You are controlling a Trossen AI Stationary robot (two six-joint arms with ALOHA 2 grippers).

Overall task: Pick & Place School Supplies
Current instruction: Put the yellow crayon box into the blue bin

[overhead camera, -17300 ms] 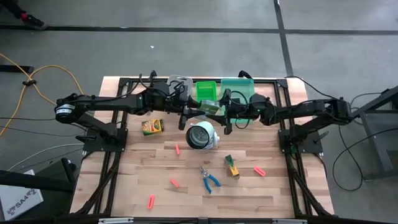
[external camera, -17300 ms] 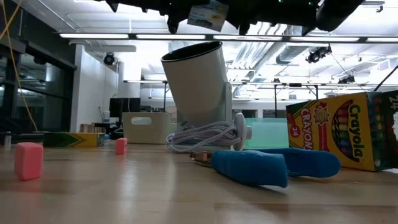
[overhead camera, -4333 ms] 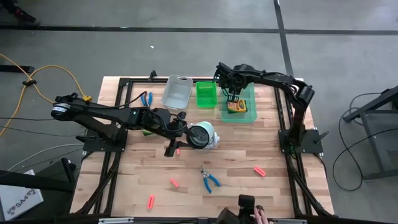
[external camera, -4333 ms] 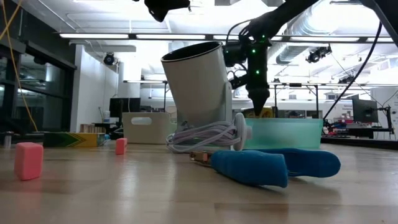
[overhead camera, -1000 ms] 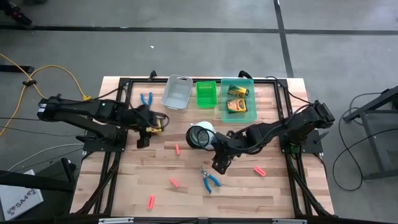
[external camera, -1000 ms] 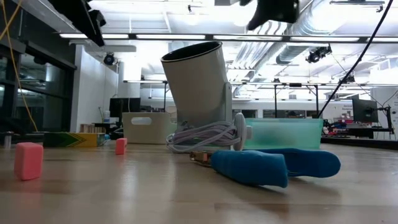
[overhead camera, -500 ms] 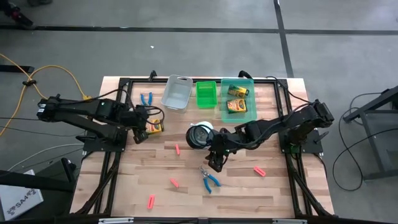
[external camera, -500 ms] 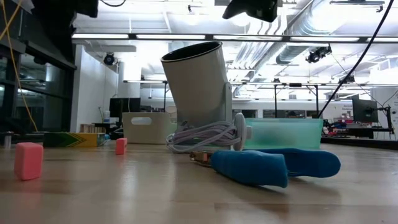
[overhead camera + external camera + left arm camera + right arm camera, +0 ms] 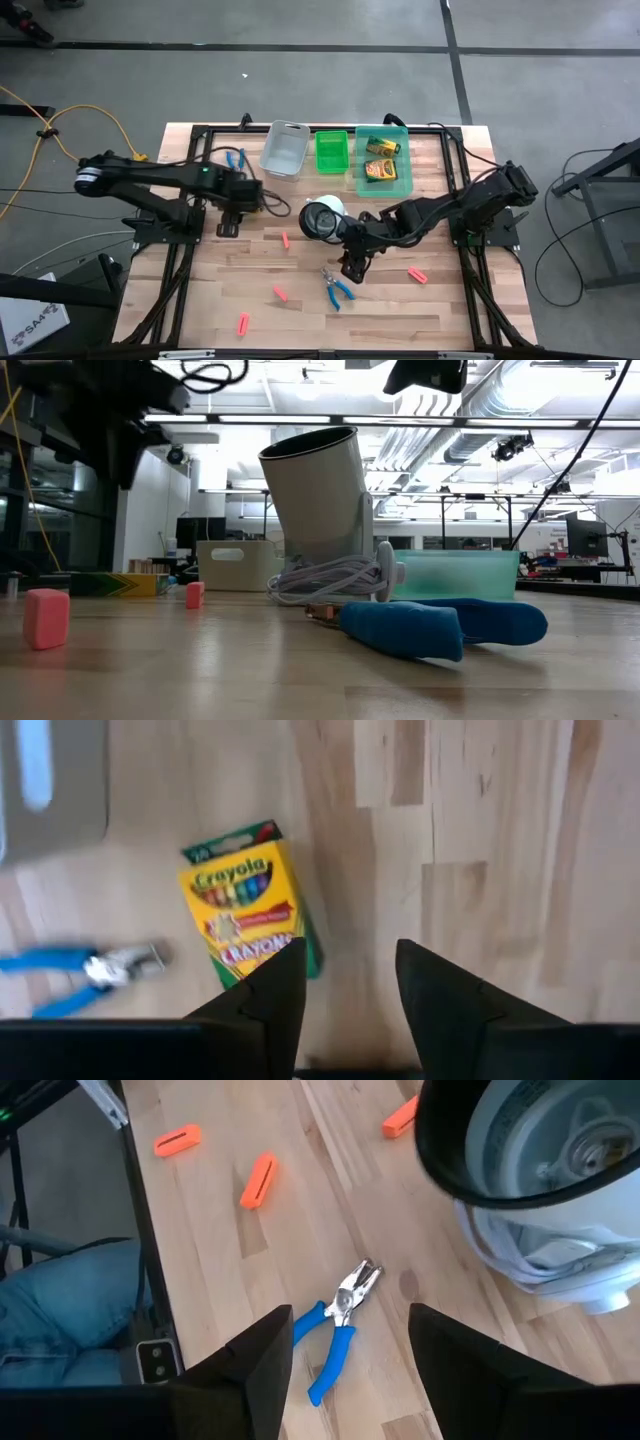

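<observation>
My right gripper (image 9: 352, 268) hangs over the middle of the table with its fingers (image 9: 262, 1370) spread and empty, just far-right of the blue-handled pliers (image 9: 336, 284) that lie flat on the wood nearer the front edge. My left gripper (image 9: 228, 223) is also spread and holding nothing, above the left side of the table, with the crayon box (image 9: 251, 915) lying just beside its fingers (image 9: 266, 1003) in the left wrist view and a second pair of blue pliers (image 9: 236, 159) farther back near the grey bin (image 9: 284, 148).

The main worry on my right side is the round white object (image 9: 324, 218) with its coiled cable, which sits close by on the far side of the pliers. If I come down carelessly my wrist could knock it or snag the cable. The pliers also lie thin and flat, so my fingertips may scrape the wood or pinch only one handle, and they could then swing or drop on the way to a bin.

On my left, the crayon box lies at a slant to my fingers; closing without squaring up would probably push it sideways rather than grip it. Two crayon boxes (image 9: 379, 158) already rest in the teal bin (image 9: 402, 186). The red-pink stubs (image 9: 285, 240) scattered about are small enough to be nudged away.
</observation>
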